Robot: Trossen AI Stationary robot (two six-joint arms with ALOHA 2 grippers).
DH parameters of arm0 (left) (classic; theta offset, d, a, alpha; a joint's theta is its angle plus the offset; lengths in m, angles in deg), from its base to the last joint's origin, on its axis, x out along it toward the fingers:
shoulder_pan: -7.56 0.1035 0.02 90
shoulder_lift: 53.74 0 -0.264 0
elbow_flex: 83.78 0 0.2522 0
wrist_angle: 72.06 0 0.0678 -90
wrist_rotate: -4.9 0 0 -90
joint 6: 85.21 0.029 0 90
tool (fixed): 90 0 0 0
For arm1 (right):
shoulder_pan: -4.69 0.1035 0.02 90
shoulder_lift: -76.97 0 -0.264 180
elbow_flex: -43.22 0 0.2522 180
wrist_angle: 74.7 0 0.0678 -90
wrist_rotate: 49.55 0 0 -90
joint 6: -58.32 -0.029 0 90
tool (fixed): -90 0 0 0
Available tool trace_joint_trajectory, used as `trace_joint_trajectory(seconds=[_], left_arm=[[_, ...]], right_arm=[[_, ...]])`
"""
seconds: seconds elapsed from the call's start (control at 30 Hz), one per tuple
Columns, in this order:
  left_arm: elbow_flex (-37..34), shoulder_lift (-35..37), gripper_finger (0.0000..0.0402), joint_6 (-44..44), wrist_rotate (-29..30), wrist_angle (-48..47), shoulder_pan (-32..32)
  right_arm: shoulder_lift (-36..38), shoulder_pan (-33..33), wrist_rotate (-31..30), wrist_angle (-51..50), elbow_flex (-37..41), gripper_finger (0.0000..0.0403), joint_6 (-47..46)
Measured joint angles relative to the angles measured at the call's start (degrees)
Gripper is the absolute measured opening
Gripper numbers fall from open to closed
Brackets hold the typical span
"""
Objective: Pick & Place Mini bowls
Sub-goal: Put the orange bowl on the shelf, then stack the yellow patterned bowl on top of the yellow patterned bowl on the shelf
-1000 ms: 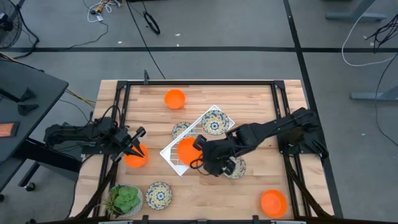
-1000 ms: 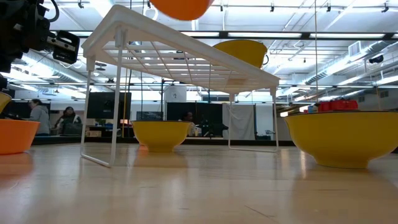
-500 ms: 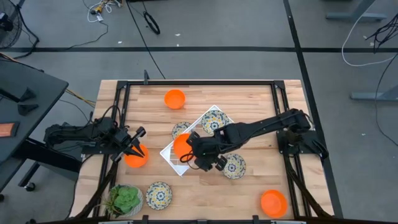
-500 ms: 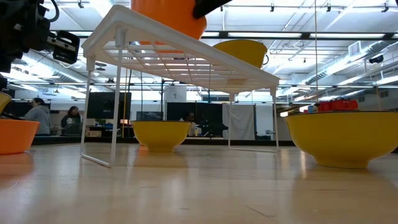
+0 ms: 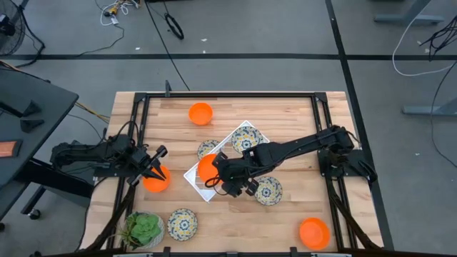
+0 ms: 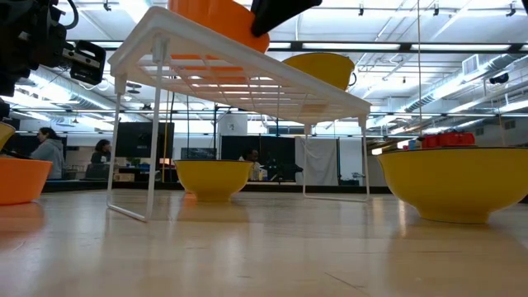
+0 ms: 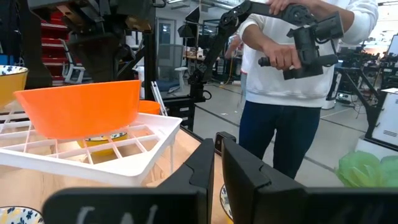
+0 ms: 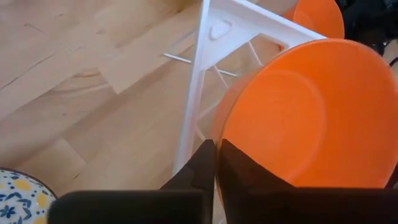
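A plain orange mini bowl (image 5: pixel 208 168) sits tipped on the near-left end of the white wire rack (image 5: pixel 230 143); the low view shows the bowl (image 6: pixel 216 18) on the rack's top (image 6: pixel 247 74). My right gripper (image 5: pixel 220 173) is shut on it. A floral bowl (image 5: pixel 245 140) stands on the rack's far end. My left gripper (image 5: pixel 155 163), shut, hovers above another orange bowl (image 5: pixel 156 180) near the table's left edge, clear of it in the low view (image 6: pixel 49 41). More bowls stand on the table. My right gripper (image 8: pixel 216 163) pinches the orange bowl's rim (image 8: pixel 219 134), on the side toward the table's right, one finger inside and one outside. The fingers slant down from the right. The bowl is tilted, its underside on the rack's grid (image 6: pixel 206 58).
Other bowls: orange ones at the far edge (image 5: pixel 201 113) and the near right corner (image 5: pixel 314 232), floral ones beside the rack (image 5: pixel 208 149), right of my gripper (image 5: pixel 268 190) and near the front (image 5: pixel 182 223). A potted plant (image 5: pixel 143 228) fills the near left corner. A person (image 7: pixel 292 93) stands beyond the table.
My right gripper has carried the orange bowl toward the table's left and down. The bowl hung clear above the rack a second ago; now it rests on the rack's near-left end and has tipped over to one side.
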Motion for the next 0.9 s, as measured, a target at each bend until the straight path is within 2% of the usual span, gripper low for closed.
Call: trace_joint_trajectory(seconds=[0.43, 0.9], left_arm=[[0.0, 0.0, 0.0037, 0.0, 0.0, 0.0, 0.0], [0.0, 0.0, 0.0037, 0.0, 0.0, 0.0, 0.0]], right_arm=[[1.3, 0.0, -1.1, 0.3, 0.0, 0.0085, -0.9], [10.0, 4.0, -1.3, -6.8, 0.0, 0.0122, -12.0]])
